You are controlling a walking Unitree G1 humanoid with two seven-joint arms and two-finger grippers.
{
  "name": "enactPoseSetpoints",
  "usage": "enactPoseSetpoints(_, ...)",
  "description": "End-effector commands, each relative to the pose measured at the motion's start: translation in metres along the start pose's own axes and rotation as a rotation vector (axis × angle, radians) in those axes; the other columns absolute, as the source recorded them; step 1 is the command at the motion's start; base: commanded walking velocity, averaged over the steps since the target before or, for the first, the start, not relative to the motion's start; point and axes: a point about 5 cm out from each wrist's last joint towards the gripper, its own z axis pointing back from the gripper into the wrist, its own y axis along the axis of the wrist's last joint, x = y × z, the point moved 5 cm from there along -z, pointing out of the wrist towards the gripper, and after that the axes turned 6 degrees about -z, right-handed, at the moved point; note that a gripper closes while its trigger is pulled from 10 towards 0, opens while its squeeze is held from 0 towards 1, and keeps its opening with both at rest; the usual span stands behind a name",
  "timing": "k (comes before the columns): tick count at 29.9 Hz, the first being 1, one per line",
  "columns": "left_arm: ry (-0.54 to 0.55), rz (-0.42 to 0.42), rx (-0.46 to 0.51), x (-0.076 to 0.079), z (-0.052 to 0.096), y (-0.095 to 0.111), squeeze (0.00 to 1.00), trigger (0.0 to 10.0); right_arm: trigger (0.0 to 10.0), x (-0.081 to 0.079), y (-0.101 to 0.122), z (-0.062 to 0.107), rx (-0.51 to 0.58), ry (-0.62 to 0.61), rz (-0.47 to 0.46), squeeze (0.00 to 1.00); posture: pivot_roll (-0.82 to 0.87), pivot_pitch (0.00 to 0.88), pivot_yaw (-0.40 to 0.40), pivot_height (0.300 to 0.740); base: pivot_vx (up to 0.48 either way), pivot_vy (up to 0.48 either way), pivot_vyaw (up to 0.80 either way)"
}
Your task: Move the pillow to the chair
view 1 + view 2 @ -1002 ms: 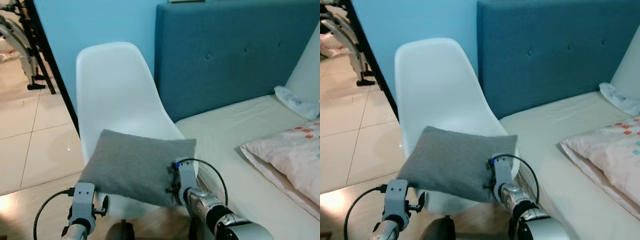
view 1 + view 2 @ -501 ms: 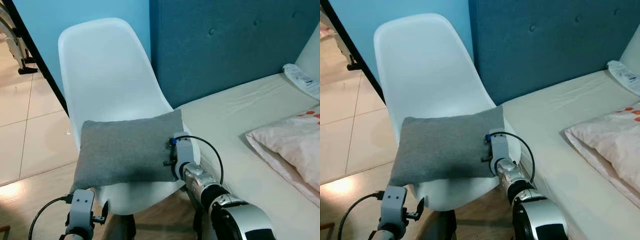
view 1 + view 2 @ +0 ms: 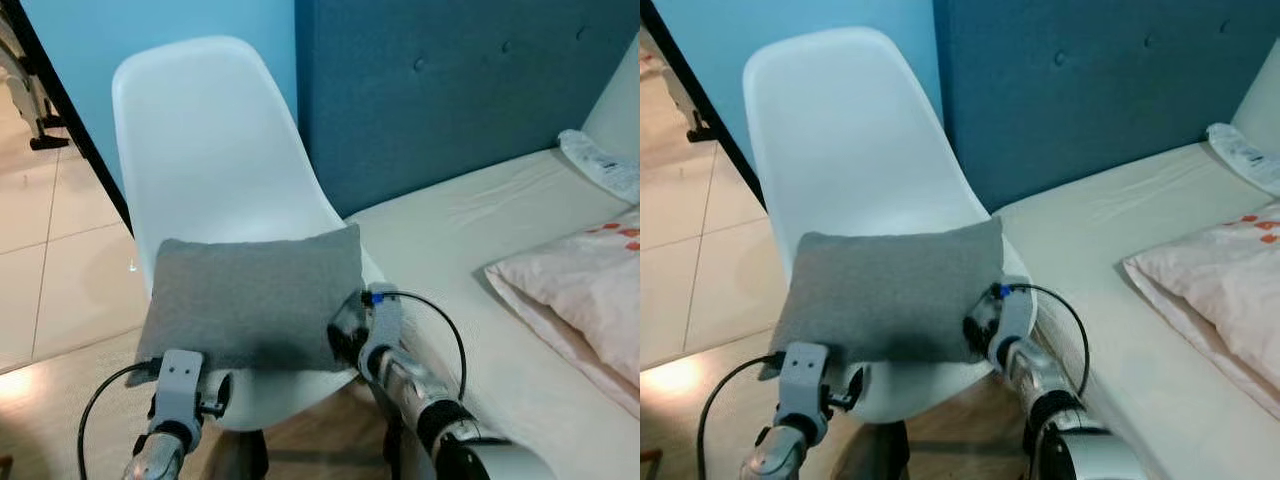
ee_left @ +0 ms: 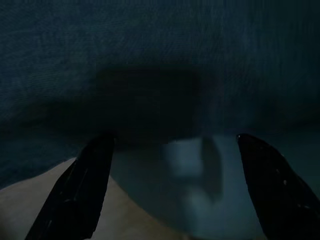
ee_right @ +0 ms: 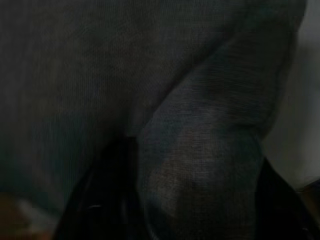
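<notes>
One grey pillow [image 3: 250, 295] on white chair [image 3: 215, 170]; our right gripper [image 5: 175, 200] pinches its 4 o'clock corner, left gripper [image 4: 170, 195] spread.

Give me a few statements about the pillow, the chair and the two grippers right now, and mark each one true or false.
1. The grey pillow lies on the seat of the white chair. True.
2. The chair stands to the right of the bed. False: it stands to the left of it.
3. The right gripper has pillow fabric between its fingers. True.
4. The left gripper is clamped shut. False: its fingers are spread apart, under the pillow's edge.
5. A pink patterned pillow lies on the floor. False: it lies on the bed.
</notes>
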Motion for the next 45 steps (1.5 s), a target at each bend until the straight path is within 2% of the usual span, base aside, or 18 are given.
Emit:
enactPoseSetpoints(1, 0.023, 0.017, -0.052, -0.005, -0.001, -0.011, 0.00, 10.0, 10.0, -0.004, -0.013, 0.005, -0.034, 0.070, 0.026, 1.00, 0.13, 0.075, -0.011, 0.576, 0.000, 0.000, 0.00)
enactPoseSetpoints(6, 0.030, 0.025, -0.051, -0.007, -0.010, -0.006, 0.00, 10.0, 10.0, 0.013, 0.000, 0.015, 0.057, 0.032, -0.004, 1.00, 0.11, 0.032, -0.014, 0.576, 0.000, 0.000, 0.00)
enactPoseSetpoints(8, 0.034, 0.030, -0.049, -0.008, -0.018, -0.001, 0.00, 10.0, 10.0, 0.030, 0.017, 0.024, 0.148, -0.023, -0.051, 0.98, 0.10, 0.000, -0.015, 0.576, 0.000, 0.000, 0.00)
enactPoseSetpoints(9, 0.035, 0.033, -0.049, -0.009, -0.021, 0.001, 0.00, 10.0, 10.0, 0.034, 0.022, 0.026, 0.171, -0.034, -0.063, 0.56, 0.09, 0.000, -0.014, 0.576, 0.000, 0.000, 0.00)
enactPoseSetpoints(12, 0.035, 0.032, -0.049, -0.009, -0.024, 0.002, 0.00, 10.0, 10.0, 0.037, 0.026, 0.027, 0.189, -0.048, -0.076, 0.56, 0.09, 0.000, -0.014, 0.576, 0.000, 0.000, 0.00)
enactPoseSetpoints(13, 0.039, 0.036, -0.056, -0.010, -0.028, 0.004, 0.00, 10.0, 10.0, 0.045, 0.036, 0.032, 0.250, -0.067, -0.126, 0.00, 0.09, 0.000, -0.019, 0.576, 0.000, 0.000, 0.00)
enactPoseSetpoints(17, 0.053, 0.050, -0.065, -0.012, -0.030, 0.003, 0.00, 10.0, 10.0, 0.050, 0.040, 0.036, 0.295, -0.070, -0.166, 0.00, 0.09, 0.000, -0.021, 0.576, 0.000, 0.000, 0.00)
enactPoseSetpoints(21, 0.095, 0.074, -0.104, -0.019, -0.027, -0.008, 0.00, 10.0, 10.0, 0.054, 0.020, 0.040, 0.282, -0.056, -0.237, 0.00, 0.10, 0.000, -0.030, 0.586, 0.000, 0.000, 0.00)
enactPoseSetpoints(22, 0.095, 0.074, -0.104, -0.019, -0.027, -0.008, 0.00, 10.0, 10.0, 0.054, 0.020, 0.040, 0.282, -0.056, -0.237, 0.00, 0.10, 0.000, -0.030, 0.586, 0.000, 0.000, 0.00)
enactPoseSetpoints(26, 0.131, 0.093, -0.150, -0.026, -0.022, -0.022, 0.00, 10.0, 10.0, 0.049, -0.005, 0.037, 0.208, -0.061, -0.235, 0.00, 0.11, 0.000, -0.037, 0.595, 0.000, 0.000, 0.00)
enactPoseSetpoints(28, 0.183, 0.123, -0.213, -0.037, -0.013, -0.039, 0.00, 10.0, 10.0, 0.044, -0.034, 0.035, 0.102, -0.074, -0.200, 0.00, 0.12, 0.000, -0.041, 0.605, 0.000, 0.000, 0.00)
enactPoseSetpoints(29, 0.183, 0.123, -0.213, -0.037, -0.013, -0.039, 0.00, 10.0, 10.0, 0.044, -0.034, 0.035, 0.102, -0.074, -0.200, 0.00, 0.12, 0.000, -0.041, 0.605, 0.000, 0.000, 0.00)
enactPoseSetpoints(31, 0.232, 0.140, -0.279, -0.047, -0.002, -0.057, 0.00, 10.0, 10.0, 0.045, -0.062, 0.038, 0.006, -0.104, -0.177, 0.00, 0.13, 0.000, -0.050, 0.614, 0.000, 0.000, 0.00)
enactPoseSetpoints(33, 0.260, 0.143, -0.316, -0.053, 0.006, -0.067, 0.00, 10.0, 10.0, 0.047, -0.076, 0.042, -0.041, -0.120, -0.174, 0.00, 0.13, 0.000, -0.053, 0.624, 0.000, 0.000, 0.00)
enactPoseSetpoints(39, 0.304, 0.174, -0.350, -0.061, 0.015, -0.078, 0.00, 10.0, 10.0, 0.048, -0.084, 0.045, -0.067, -0.121, -0.170, 0.00, 0.14, 0.000, -0.060, 0.633, 0.000, 0.000, 0.00)
enactPoseSetpoints(40, 0.348, 0.204, -0.383, -0.069, 0.025, -0.089, 0.00, 10.0, 10.0, 0.049, -0.091, 0.047, -0.092, -0.128, -0.163, 0.00, 0.14, 0.000, -0.062, 0.643, 0.000, 0.000, 0.00)
enactPoseSetpoints(44, 0.359, 0.213, -0.393, -0.071, 0.028, -0.092, 0.00, 10.0, 10.0, 0.050, -0.094, 0.048, -0.100, -0.132, -0.162, 0.00, 0.14, 0.000, -0.061, 0.648, 0.000, 0.000, 0.00)
enactPoseSetpoints(45, 0.372, 0.219, -0.419, -0.072, 0.034, -0.099, 0.00, 10.0, 10.0, 0.053, -0.102, 0.051, -0.128, -0.151, -0.159, 0.00, 0.14, 0.000, -0.065, 0.657, 0.000, 0.000, 0.00)
